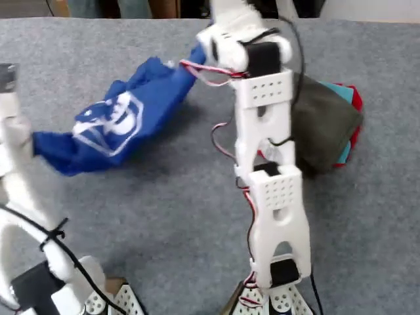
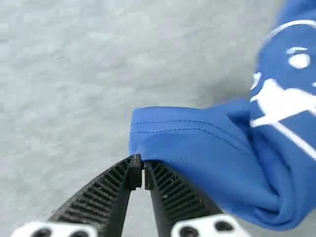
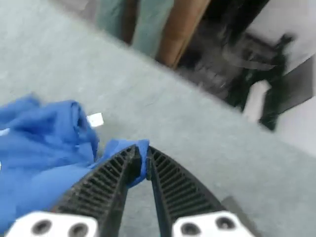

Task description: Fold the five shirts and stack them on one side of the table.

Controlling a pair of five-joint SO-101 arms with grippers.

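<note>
A blue shirt [image 1: 118,125] with a white print hangs stretched and bunched above the grey table [image 1: 164,210], held at both ends. My left gripper [image 2: 139,168] is shut on its hem corner [image 2: 143,136] at the left side of the table. My right gripper [image 3: 141,157] is shut on the other end of the blue shirt [image 3: 44,148], near the far middle of the table [image 1: 197,56]. A stack of folded shirts [image 1: 325,125], dark olive on top with teal and red edges showing below, lies at the right.
The right arm's white body [image 1: 266,151] stands across the table's middle, partly covering the folded stack. The left arm [image 1: 26,197] rises along the left edge. Beyond the table's far edge are furniture legs [image 3: 177,29] and dark clutter.
</note>
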